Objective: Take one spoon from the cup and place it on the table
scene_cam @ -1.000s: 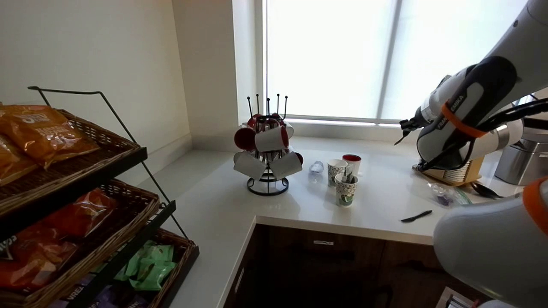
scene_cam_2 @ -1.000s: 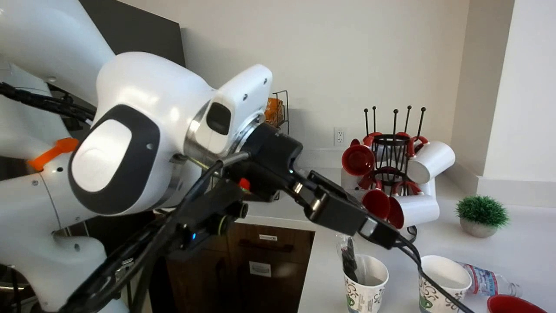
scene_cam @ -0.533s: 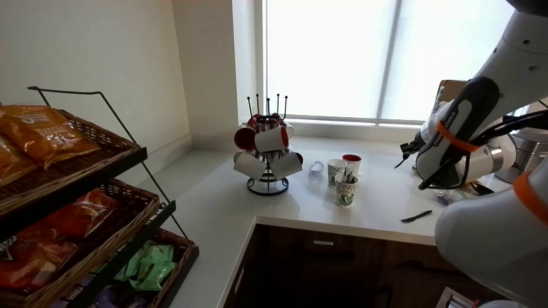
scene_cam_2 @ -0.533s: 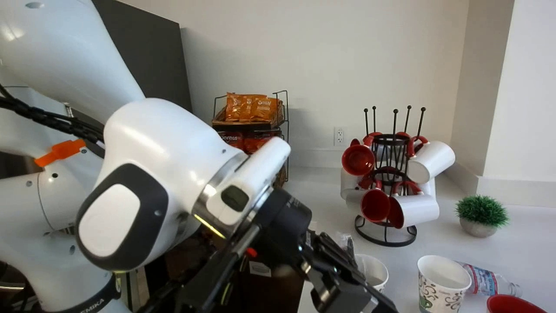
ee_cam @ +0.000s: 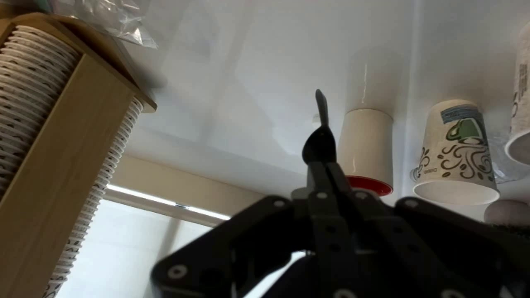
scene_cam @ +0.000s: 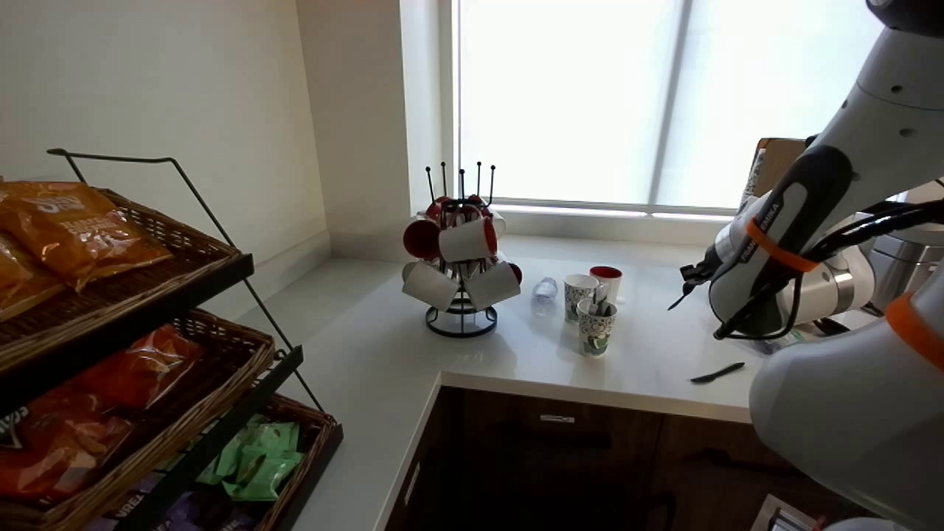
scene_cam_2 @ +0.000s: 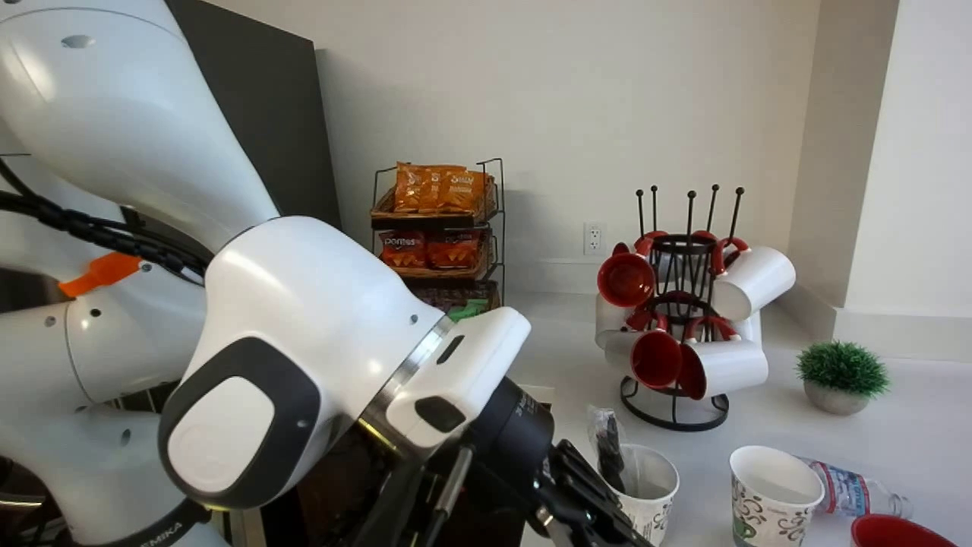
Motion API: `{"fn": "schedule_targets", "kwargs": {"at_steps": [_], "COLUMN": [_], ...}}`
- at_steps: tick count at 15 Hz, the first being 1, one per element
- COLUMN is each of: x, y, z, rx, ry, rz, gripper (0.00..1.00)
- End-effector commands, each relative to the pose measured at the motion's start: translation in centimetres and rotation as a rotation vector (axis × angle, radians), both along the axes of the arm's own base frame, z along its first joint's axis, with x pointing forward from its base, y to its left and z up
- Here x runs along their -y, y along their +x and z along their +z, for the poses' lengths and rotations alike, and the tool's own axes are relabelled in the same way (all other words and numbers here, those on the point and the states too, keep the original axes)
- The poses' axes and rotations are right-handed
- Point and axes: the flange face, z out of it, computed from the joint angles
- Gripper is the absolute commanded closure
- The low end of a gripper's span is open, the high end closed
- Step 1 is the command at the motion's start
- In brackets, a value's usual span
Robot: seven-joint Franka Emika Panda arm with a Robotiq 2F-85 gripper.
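A black spoon [ee_cam: 320, 145] sticks out from my gripper [ee_cam: 321, 165] in the wrist view. The fingers are shut on it. In an exterior view the spoon [scene_cam: 679, 298] points down and left from the gripper [scene_cam: 695, 276], above the countertop [scene_cam: 649, 369]. In an exterior view the gripper [scene_cam_2: 592, 509] runs off the bottom edge, so its tips and the spoon are out of view. The patterned paper cup [scene_cam: 596, 335] with dark wrapped utensils stands upright left of the gripper. This cup [scene_cam_2: 645, 505] also shows in an exterior view, partly behind the gripper.
An empty paper cup [scene_cam_2: 776, 494], a red-lined mug [scene_cam: 606, 280] and a lying bottle [scene_cam_2: 843, 490] stand near the utensil cup. A dark utensil [scene_cam: 717, 372] lies near the counter's front edge. A mug tree [scene_cam: 462, 273] and wooden cup holder [ee_cam: 70, 124] are also there.
My gripper has moved down towards the countertop with the spoon still held. In an exterior view its tips have dropped out of the frame, and the snack rack has come into sight.
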Motion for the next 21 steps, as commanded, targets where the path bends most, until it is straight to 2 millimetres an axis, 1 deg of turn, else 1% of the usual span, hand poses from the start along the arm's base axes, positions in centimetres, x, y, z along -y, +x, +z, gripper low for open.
{"fn": "schedule_targets", "kwargs": {"at_steps": [1, 2, 6, 9, 12, 15, 19, 20, 21], "x": [-0.9, 0.1, 0.7, 1.1, 1.5, 1.1, -0.2, -0.5, -0.8], "y": [-0.5, -0.2, -1.1, -1.7, -2.7, -3.1, -3.0, -2.9, -2.8], "z": [-0.8, -0.9, -2.0, -3.9, -5.9, -8.2, -10.7, -11.2, -11.7], "rx": [0.003, -0.003, -0.016, -0.048, -0.062, -0.052, -0.018, -0.016, -0.014], "ry": [-0.008, -0.006, -0.012, -0.006, -0.024, -0.034, -0.028, -0.025, -0.021], "rz": [0.019, 0.026, 0.034, 0.061, 0.089, 0.116, 0.15, 0.157, 0.162], "gripper": [0.99, 0.99, 0.99, 0.99, 0.99, 0.99, 0.99, 0.75, 0.71]}}
